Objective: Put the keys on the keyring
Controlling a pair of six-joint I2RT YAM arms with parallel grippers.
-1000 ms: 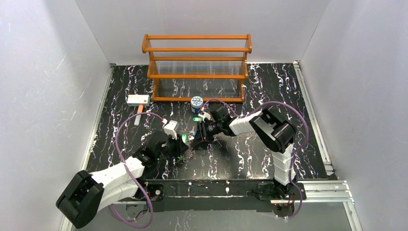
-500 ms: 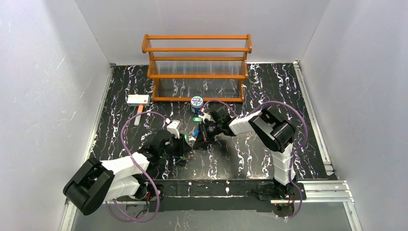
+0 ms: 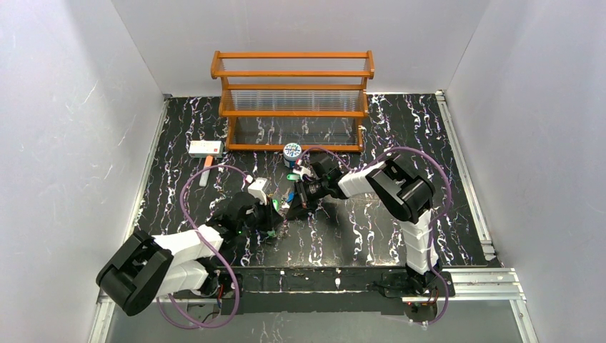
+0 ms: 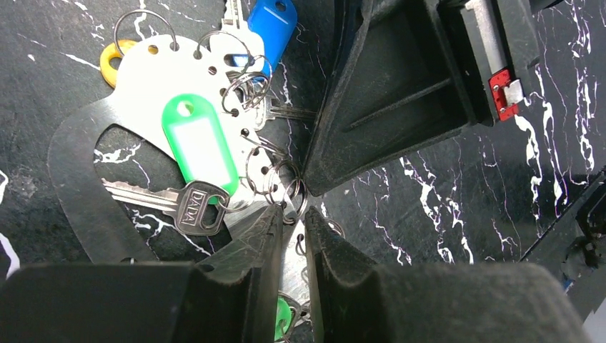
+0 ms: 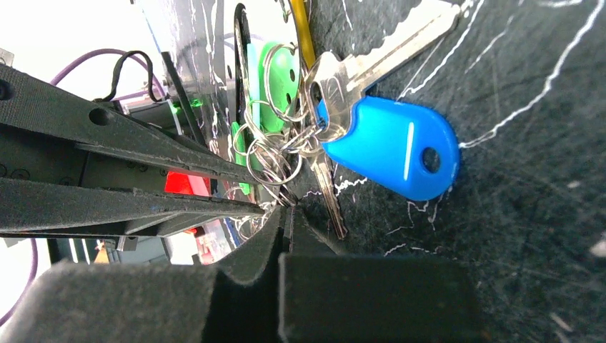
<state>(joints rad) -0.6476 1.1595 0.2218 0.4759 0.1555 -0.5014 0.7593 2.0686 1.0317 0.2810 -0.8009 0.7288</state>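
Now, at the middle of the black marbled table (image 3: 193, 121), both arms are seen nose to nose over the keys (image 4: 196, 214). The keyring (image 4: 71, 171), a whitish flat loop, is laid flat on the table. A green-headed key (image 4: 199, 146) is spread across it, with a silver blade lying over the open middle. A blue-headed key (image 4: 271, 21) is found at the loop's far end, and a yellow head (image 4: 113, 58) peeks out at its edge. Small wire rings (image 4: 275, 175) are bunched along the loop's side.

The left gripper (image 4: 289, 232) is poised right at that bunch, jaws set only a sliver apart with one wire ring at the tips. Whether that ring is actually pinched cannot be told. The right gripper (image 5: 286, 214) is clenched, fingers pressed together, tips set against the tangle of rings beside the blue head. Whether a ring is nipped there cannot be made out.

Farther back, a blue-and-white can (image 3: 291, 151) is stood just in front of a wooden rack (image 3: 293, 71), and a white box (image 3: 205, 148) is seen well off to the left.
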